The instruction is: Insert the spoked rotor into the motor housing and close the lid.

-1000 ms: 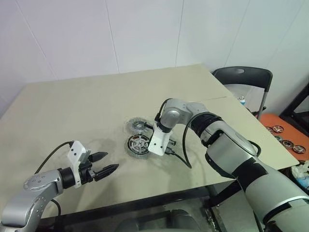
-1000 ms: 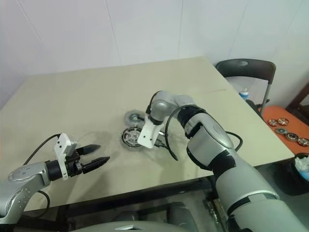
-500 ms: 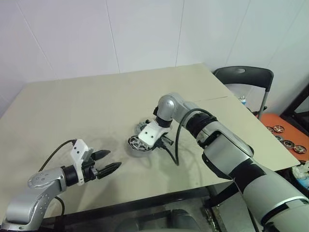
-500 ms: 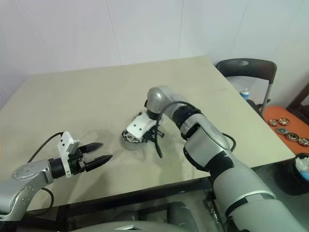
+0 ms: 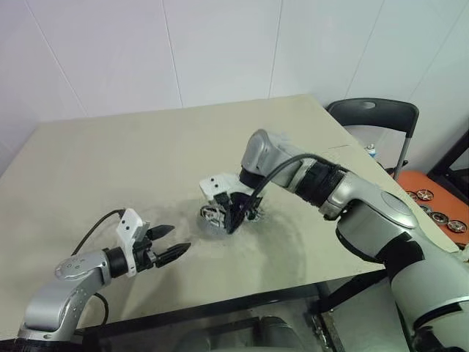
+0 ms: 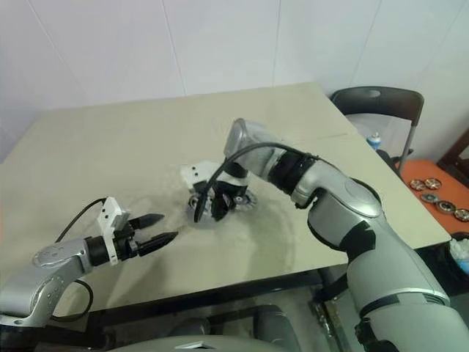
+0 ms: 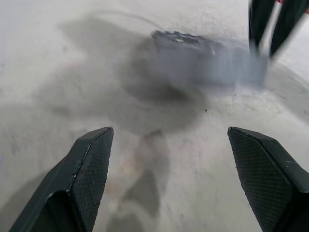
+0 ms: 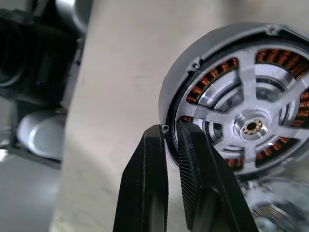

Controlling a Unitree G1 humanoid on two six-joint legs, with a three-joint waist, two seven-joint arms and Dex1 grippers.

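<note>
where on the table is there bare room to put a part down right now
Bare top stretches from the parts toward the wall, across the table on the robot's left, and on its right toward the chair. It is crowded at mid-table: the right gripper pinches the motor housing by its rim, another disc beside it, the open left gripper close by.

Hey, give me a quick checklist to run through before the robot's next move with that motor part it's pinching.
1. Right gripper jaws shut on the motor housing rim: ok.
2. Left gripper jaws open, apart from the parts: ok.
3. Spoked rotor seated in the housing: cannot tell.
4. Lid located: cannot tell; a blurred disc lies by the housing.
5. Table room around the parts: ok.
</note>
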